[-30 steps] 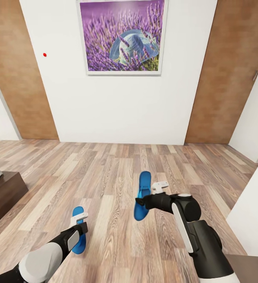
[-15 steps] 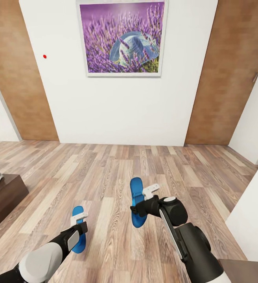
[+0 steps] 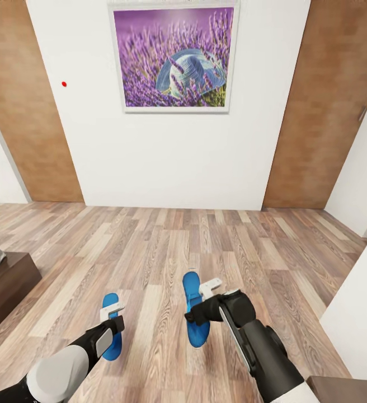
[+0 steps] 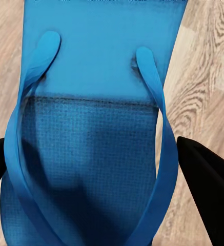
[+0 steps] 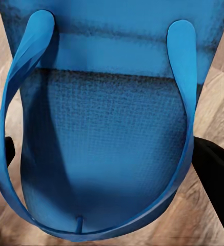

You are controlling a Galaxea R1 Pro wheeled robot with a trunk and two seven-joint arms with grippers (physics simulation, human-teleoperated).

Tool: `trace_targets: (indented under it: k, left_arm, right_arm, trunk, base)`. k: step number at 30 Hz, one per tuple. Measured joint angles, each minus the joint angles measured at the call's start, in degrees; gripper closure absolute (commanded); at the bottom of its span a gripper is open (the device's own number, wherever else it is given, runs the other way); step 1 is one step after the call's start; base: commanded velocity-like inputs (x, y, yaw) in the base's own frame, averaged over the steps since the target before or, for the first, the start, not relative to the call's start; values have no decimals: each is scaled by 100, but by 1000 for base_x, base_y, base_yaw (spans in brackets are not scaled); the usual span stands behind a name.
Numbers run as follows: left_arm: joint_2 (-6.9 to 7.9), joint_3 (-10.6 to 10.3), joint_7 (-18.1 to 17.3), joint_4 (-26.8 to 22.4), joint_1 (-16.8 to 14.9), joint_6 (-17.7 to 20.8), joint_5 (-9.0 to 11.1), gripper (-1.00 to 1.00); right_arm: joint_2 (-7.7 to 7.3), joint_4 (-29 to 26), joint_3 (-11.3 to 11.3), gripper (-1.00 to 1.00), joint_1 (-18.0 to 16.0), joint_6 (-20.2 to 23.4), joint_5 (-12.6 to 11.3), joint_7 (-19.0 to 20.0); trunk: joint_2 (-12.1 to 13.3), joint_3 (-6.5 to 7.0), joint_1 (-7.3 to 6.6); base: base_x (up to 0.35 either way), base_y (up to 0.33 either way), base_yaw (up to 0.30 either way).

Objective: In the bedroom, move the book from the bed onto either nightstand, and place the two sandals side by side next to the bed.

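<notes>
Two bright blue flat sandals hung over the wood-plank floor [image 3: 166, 246] of the bedroom, one in each of the robot's grippers: the left gripper [image 3: 112, 316] closed on the left blue sandal [image 3: 112, 341], the right gripper [image 3: 201, 307] closed on the right blue sandal [image 3: 193, 313]. In the wrist views a dark finger [image 4: 206, 189] sat at each long edge of the left sandal's sole [image 4: 91, 128], and likewise at the right sandal's sole [image 5: 106, 133]. The two sandals were apart, with bare planks between them. A corner of the dark brown wooden bed frame [image 3: 7, 291] jutted in at the left edge; open floor ran ahead to the white wall [image 3: 166, 162] bearing the framed lavender-and-hat picture [image 3: 173, 56]. No lettering could be read anywhere.
</notes>
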Motion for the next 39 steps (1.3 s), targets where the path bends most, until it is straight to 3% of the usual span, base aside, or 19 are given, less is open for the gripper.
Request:
trace_targets:
  k: [5, 12, 34, 39]
  left_arm:
    - [3, 0, 2, 0, 0, 0, 0, 100]
    - [3, 0, 3, 0, 0, 6, 7, 100]
    - [4, 4, -14, 15, -4, 98, 0, 100]
    - [4, 12, -29, 18, -8, 282, -7, 100]
  right_arm:
    - [77, 547, -10, 100, -77, 0, -2, -2]
    - [102, 809, -46, 100, -141, -1, 3, -9]
    - [93, 859, -78, 100, -178, 0, -3, -11]
    - [92, 860, -78, 100, -178, 0, -4, -11]
  trunk:
    - [200, 90, -110]
    - [481, 216, -264]
    - [1363, 611, -747]
    - [1564, 701, -857]
  base:
    - [0, 0, 0]
    - [0, 0, 0]
    - [0, 0, 0]
    - [0, 0, 0]
